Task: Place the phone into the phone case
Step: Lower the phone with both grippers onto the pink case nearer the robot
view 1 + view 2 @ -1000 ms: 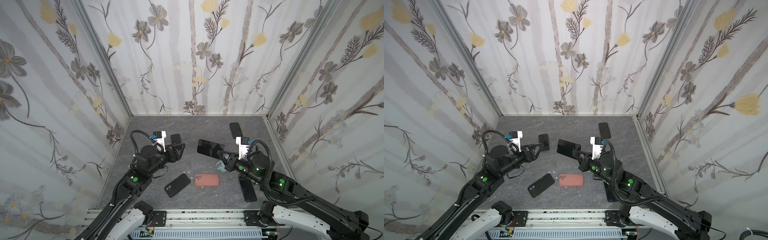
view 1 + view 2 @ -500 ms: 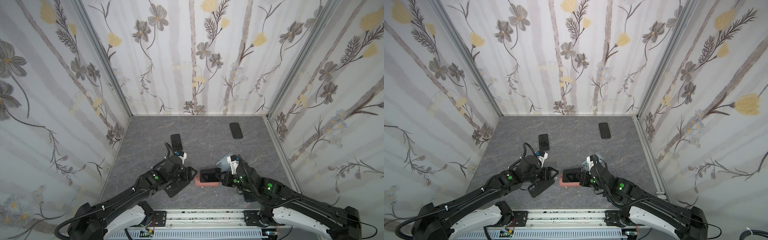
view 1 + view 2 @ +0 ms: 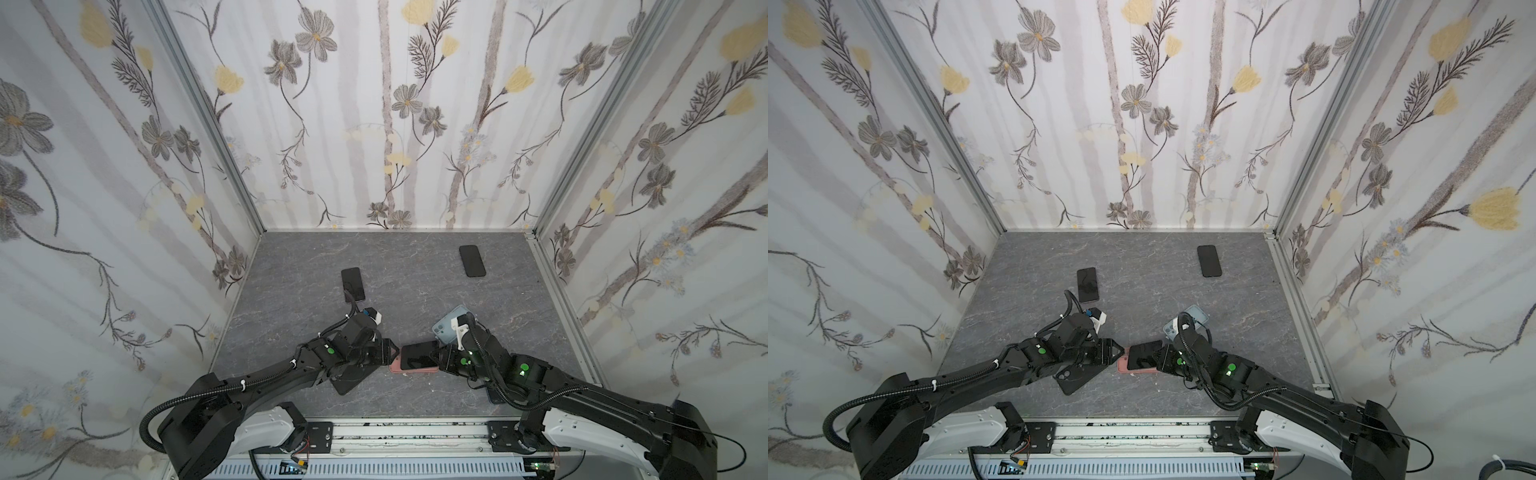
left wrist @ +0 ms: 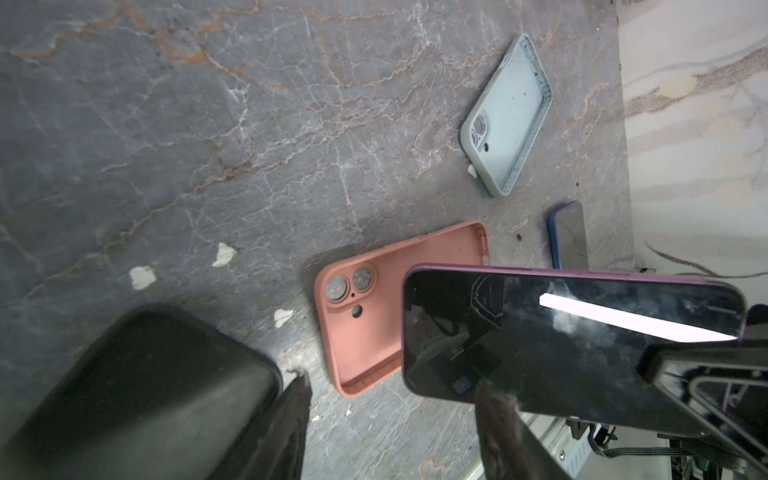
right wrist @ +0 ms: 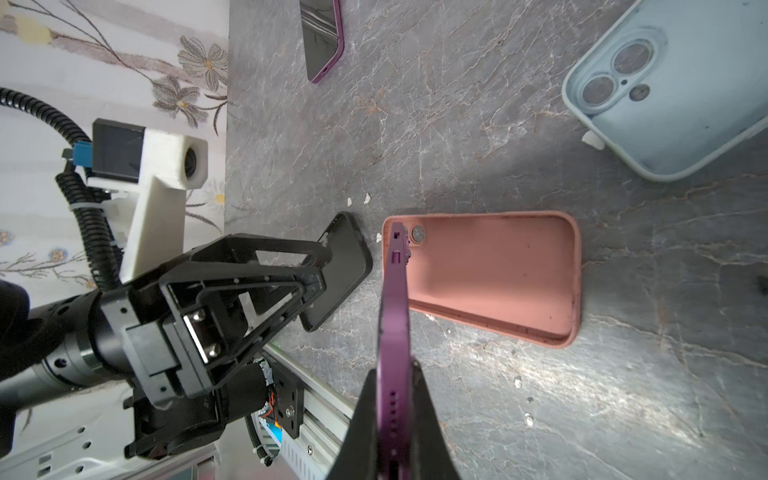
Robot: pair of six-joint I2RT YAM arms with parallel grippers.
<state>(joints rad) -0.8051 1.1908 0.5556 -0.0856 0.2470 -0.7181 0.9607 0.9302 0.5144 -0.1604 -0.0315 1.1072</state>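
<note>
The pink phone case (image 3: pixel 394 367) (image 3: pixel 1121 365) lies open side up on the grey floor near the front. My right gripper (image 5: pixel 394 370) (image 3: pixel 442 359) is shut on the short end of a purple phone (image 5: pixel 395 299) (image 4: pixel 561 332). It holds the phone tilted, screen up, just above the case (image 5: pixel 498 270), whose camera end (image 4: pixel 353 291) shows uncovered. My left gripper (image 4: pixel 392 380) (image 3: pixel 1115 353) is open and empty at the case's left end, one finger (image 4: pixel 494 411) by the phone's corner.
A black case (image 3: pixel 347 380) (image 4: pixel 145 386) lies under my left gripper. A light blue case (image 3: pixel 446 326) (image 5: pixel 673 104) lies behind my right wrist. A blue-edged phone (image 4: pixel 569 237) sits beside the pink case. Two dark phones (image 3: pixel 353 284) (image 3: pixel 472 260) lie farther back.
Both arms have come down and forward from raised poses to meet at the pink case. The phone has dropped from mid-air to just over the case. The left jaws have narrowed slightly.
</note>
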